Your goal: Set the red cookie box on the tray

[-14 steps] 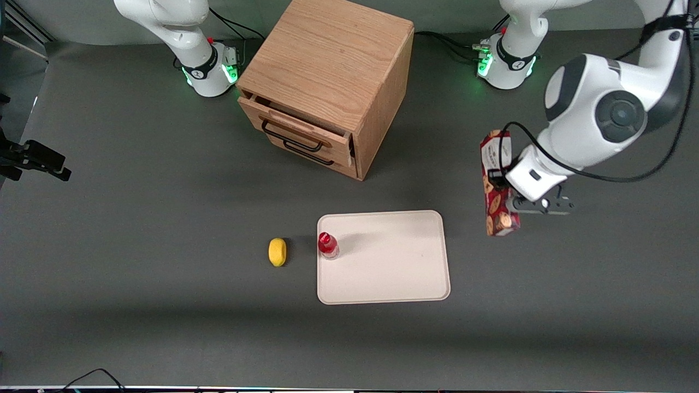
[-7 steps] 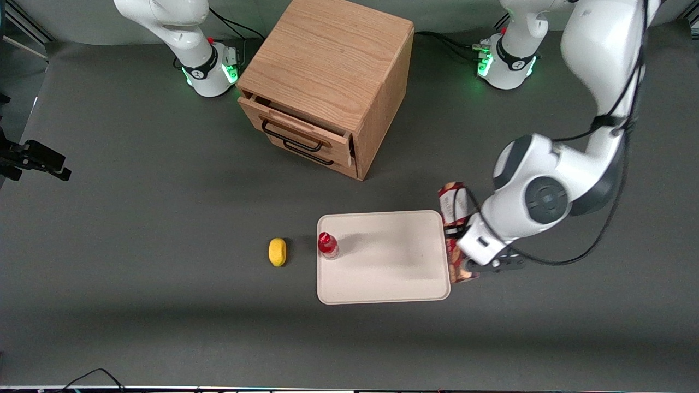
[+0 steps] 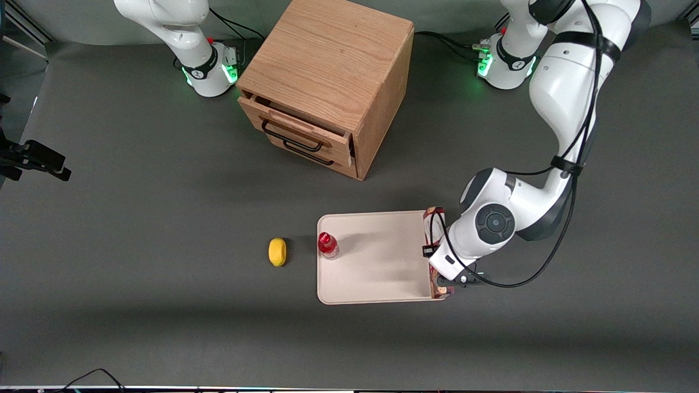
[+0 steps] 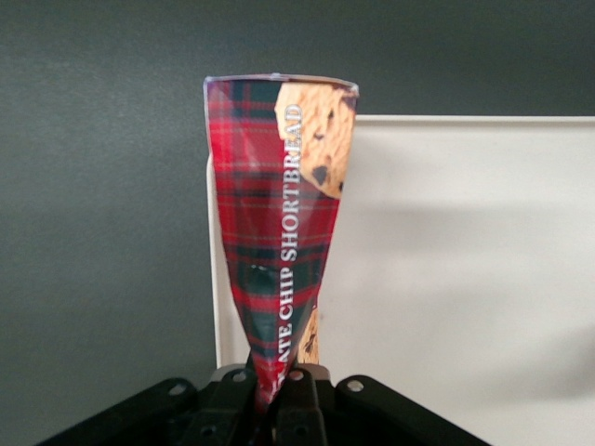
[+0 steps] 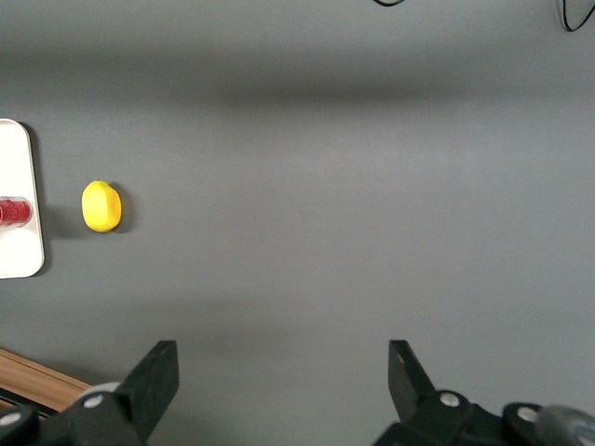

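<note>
My working arm reaches out from its base near the table's edge farthest from the front camera, elbow bent and forearm doubled back toward the middle of the grey bench, wrist pointing down. My black two-finger gripper (image 3: pixel 443 281) hangs over the flat cream-white rectangular tray (image 3: pixel 377 284), at the tray's edge toward the working arm's end, clamped on the long narrow dark-red tartan cookie box (image 4: pixel 279 232). The box (image 3: pixel 434 218) runs along that tray edge; I cannot tell whether it touches the tray. A small red-capped bottle (image 3: pixel 327 244) stands on the tray's edge toward the parked arm's end, and a yellow lemon (image 3: pixel 277 251) lies on the bench just beside it. A light wooden drawer cabinet (image 3: pixel 327 82) sits farther from the front camera.
</note>
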Robot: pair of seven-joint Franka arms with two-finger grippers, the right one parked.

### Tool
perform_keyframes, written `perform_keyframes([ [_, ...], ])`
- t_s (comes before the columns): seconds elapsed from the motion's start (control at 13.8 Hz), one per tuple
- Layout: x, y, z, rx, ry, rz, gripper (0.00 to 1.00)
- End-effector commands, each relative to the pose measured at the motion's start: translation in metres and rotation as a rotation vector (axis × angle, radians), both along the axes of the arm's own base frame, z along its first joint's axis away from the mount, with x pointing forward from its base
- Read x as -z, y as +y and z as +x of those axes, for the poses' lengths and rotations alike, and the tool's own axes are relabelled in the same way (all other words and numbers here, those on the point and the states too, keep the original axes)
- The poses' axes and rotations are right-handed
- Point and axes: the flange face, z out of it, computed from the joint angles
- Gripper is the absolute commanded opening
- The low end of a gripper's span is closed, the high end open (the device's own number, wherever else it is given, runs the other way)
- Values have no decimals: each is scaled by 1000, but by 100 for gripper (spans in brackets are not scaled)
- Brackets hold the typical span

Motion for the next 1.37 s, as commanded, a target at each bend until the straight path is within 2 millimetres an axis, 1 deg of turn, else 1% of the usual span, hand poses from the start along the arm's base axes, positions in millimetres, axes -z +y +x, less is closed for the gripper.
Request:
perform_keyframes([
  [0.0,14,-7,-1,-10,-23,21,0],
  [0.07,20,-6,-4,-9,-12,26,0],
  [0.14,21,-6,-5,-9,-10,27,2],
  [0.22,22,-6,-5,-7,-9,29,28],
  [0.29,22,-2,-3,-10,-13,35,91],
  [0.36,18,1,-1,-6,-32,42,100],
  [0.43,13,4,-2,-8,-37,43,100],
  [0.51,-5,10,-2,-12,-53,38,100],
  [0.65,-47,41,0,-46,-100,38,100],
  [0.8,-97,71,-3,-100,-128,37,100],
  [0.87,-114,100,-4,-125,-121,56,100],
  [0.94,-132,129,-6,-101,-113,80,100],
  [1.01,-154,153,-10,-38,-101,101,100],
  [1.16,-195,201,-24,26,-45,113,100],
  [1.3,-238,223,-51,31,-6,122,100],
])
